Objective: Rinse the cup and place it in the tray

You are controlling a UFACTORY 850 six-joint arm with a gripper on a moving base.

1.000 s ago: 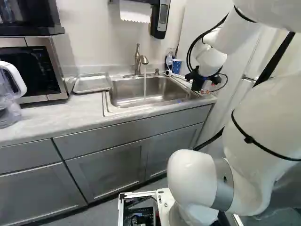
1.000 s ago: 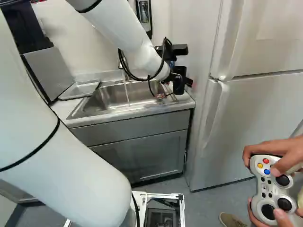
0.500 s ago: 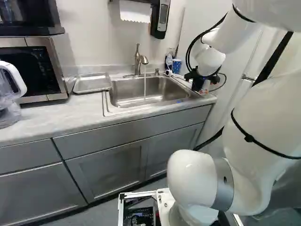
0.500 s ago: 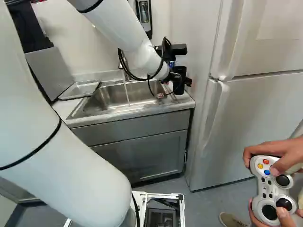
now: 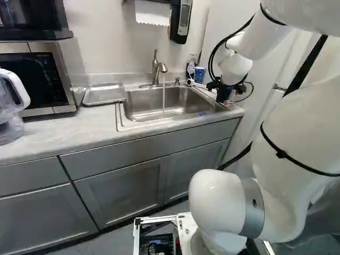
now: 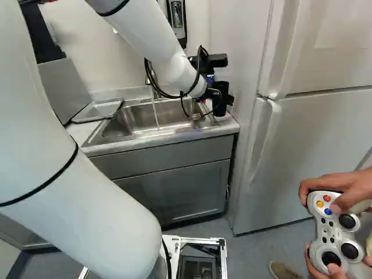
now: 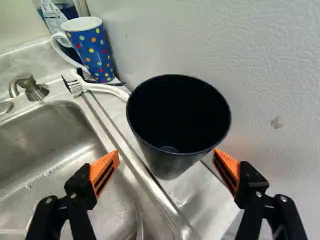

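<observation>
At the right of the left base view my gripper [image 5: 223, 92] hangs over the sink's far right corner. In the wrist view the gripper [image 7: 166, 154] stands open, its orange pads on either side of the near part of a black cup [image 7: 169, 162]. The cup is upright on the narrow counter strip beside the sink, mouth up, and looks empty. One pad is close to its wall; contact cannot be told. A silver tray [image 5: 104, 94] lies on the counter left of the sink [image 5: 146, 118]. Water runs from the faucet [image 5: 158, 69].
Beyond the cup are a white brush [image 7: 102, 89], a dotted blue mug [image 7: 95, 50] and a bottle [image 7: 54, 17]. A pale wall panel [image 7: 270, 100] rises close beside the cup. A fridge [image 6: 308, 133] stands right of the counter.
The arm's wrist and gripper have shifted slightly to the left in both base views. The base, tray and sink have stayed where they were.
</observation>
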